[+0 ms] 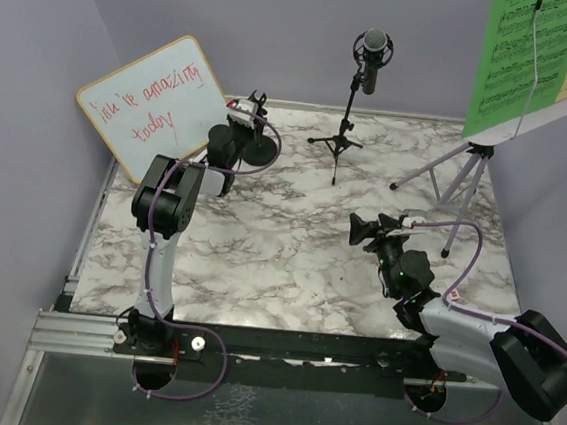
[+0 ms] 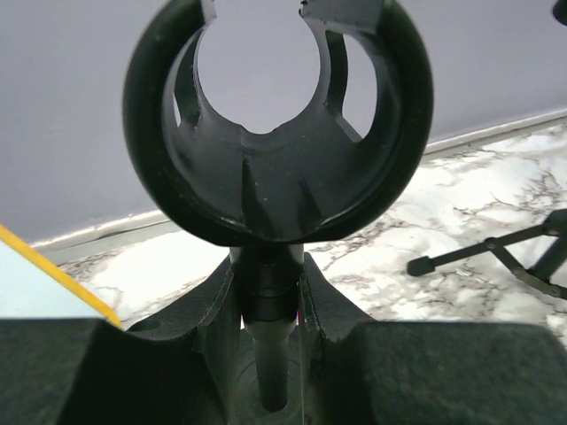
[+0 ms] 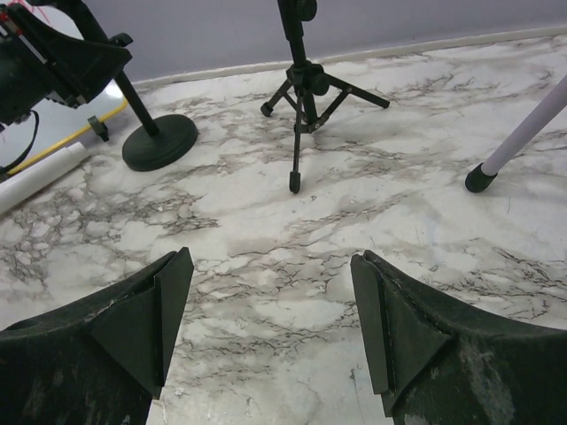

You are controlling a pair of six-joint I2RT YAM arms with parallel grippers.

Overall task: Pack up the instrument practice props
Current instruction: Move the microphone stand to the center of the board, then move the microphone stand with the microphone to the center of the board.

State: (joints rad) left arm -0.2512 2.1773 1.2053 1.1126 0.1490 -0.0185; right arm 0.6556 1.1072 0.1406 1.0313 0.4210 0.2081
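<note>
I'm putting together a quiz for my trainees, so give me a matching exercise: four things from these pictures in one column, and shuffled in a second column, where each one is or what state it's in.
Column one:
1. microphone
2. whiteboard
3. left gripper
4. right gripper

Column two:
A. open above the bare table
B. leaning, back left
C. closed on the stem of the round-base holder
D. mounted on the tripod, back centre

Pairs: 1-D, 2-B, 3-C, 4-A
</note>
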